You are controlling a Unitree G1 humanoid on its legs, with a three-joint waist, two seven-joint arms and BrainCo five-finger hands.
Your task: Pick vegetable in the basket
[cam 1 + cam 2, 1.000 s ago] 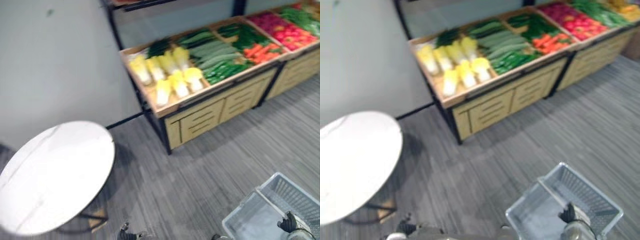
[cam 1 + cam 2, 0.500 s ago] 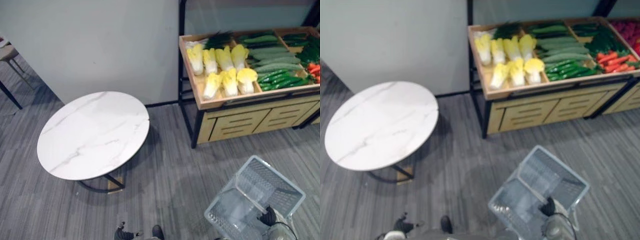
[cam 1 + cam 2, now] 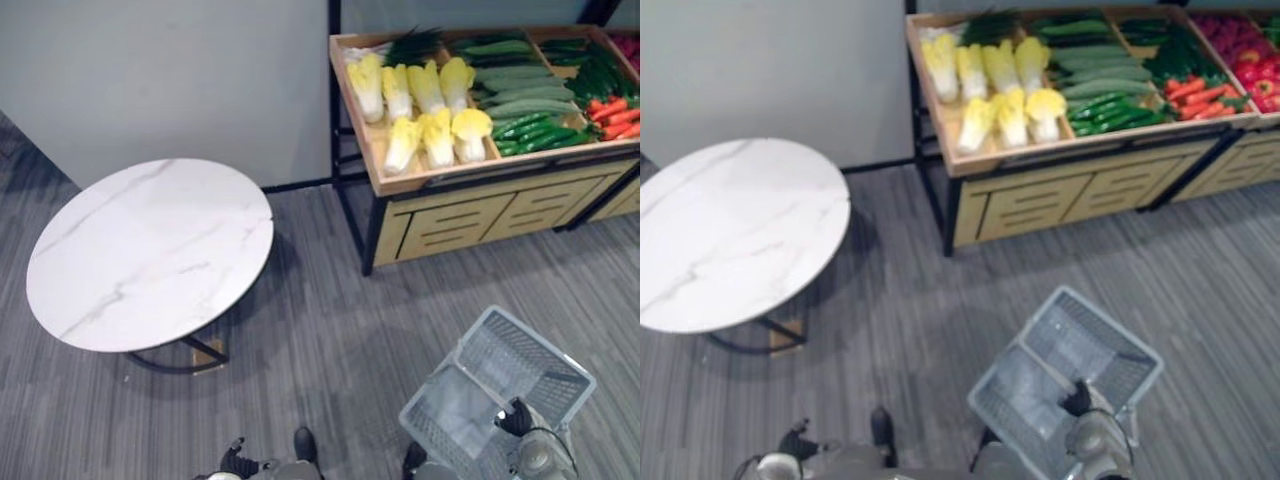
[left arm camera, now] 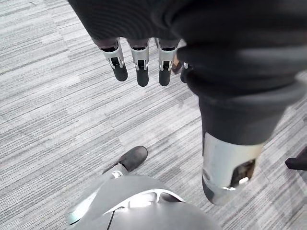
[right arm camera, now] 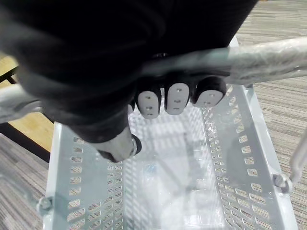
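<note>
A pale grey plastic basket (image 3: 530,355) hangs at my lower right, and its inside (image 5: 168,163) holds nothing. My right hand (image 3: 515,418) is shut on the basket's handle (image 5: 268,55), with the fingers (image 5: 175,98) curled round the bar. My left hand (image 3: 238,460) hangs low at my left side, and its fingers (image 4: 139,69) are straight and hold nothing. The vegetables lie in a wooden display stand (image 3: 480,215) ahead on the right: yellow-white cabbages (image 3: 425,100), cucumbers (image 3: 520,90), green peppers (image 3: 535,130) and carrots (image 3: 612,112).
A round white marble table (image 3: 150,250) on a dark frame stands to the left, close to a pale wall (image 3: 170,80). Grey striped carpet (image 3: 330,340) runs between the table, the stand and me.
The whole picture has shifted, so the camera has moved: the table and the stand now sit slightly higher and further left. The basket stays in my right hand.
</note>
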